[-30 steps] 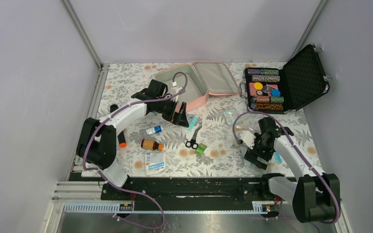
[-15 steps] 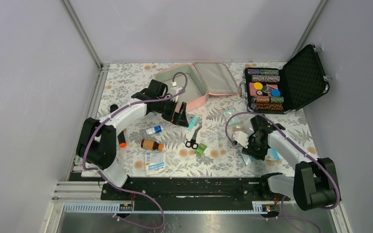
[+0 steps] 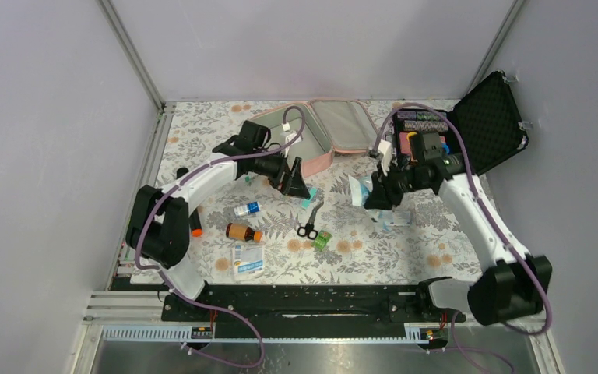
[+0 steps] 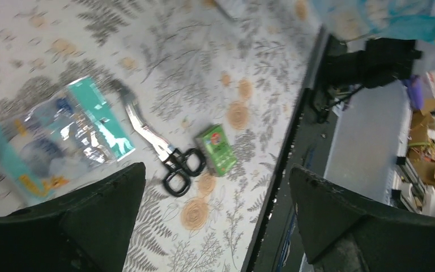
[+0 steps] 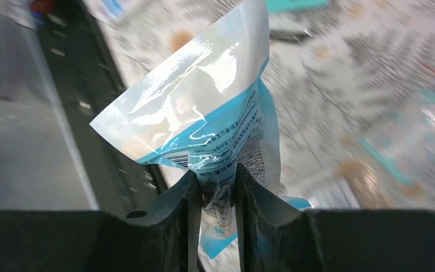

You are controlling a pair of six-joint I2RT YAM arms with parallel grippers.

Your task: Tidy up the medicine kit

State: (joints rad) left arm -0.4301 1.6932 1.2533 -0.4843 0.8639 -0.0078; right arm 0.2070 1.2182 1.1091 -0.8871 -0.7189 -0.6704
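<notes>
The pink medicine kit [image 3: 321,162] lies open at the back of the table, grey lining up and lid folded back. My right gripper [image 3: 370,196] hangs above the table just right of the kit, shut on a white and blue sachet [image 3: 358,188]. In the right wrist view the sachet [image 5: 215,113] sticks up, pinched between the jaws of that gripper [image 5: 215,182]. My left gripper [image 3: 296,184] hovers open by the kit's front wall with nothing in it. Below the left gripper [image 4: 216,177] lie a teal packet [image 4: 56,136], scissors [image 4: 164,153] and a small green box [image 4: 217,149].
A black case [image 3: 436,144] of coloured chips stands open at the back right. A brown bottle [image 3: 244,232], a small white bottle [image 3: 247,209], a flat packet [image 3: 249,259] and an orange-capped item [image 3: 195,226] lie front left. Another sachet [image 3: 395,218] lies under the right arm.
My right gripper closed on the sachet at the front right, lifted it and swung back and left toward the kit. The left gripper shifted slightly and stayed open.
</notes>
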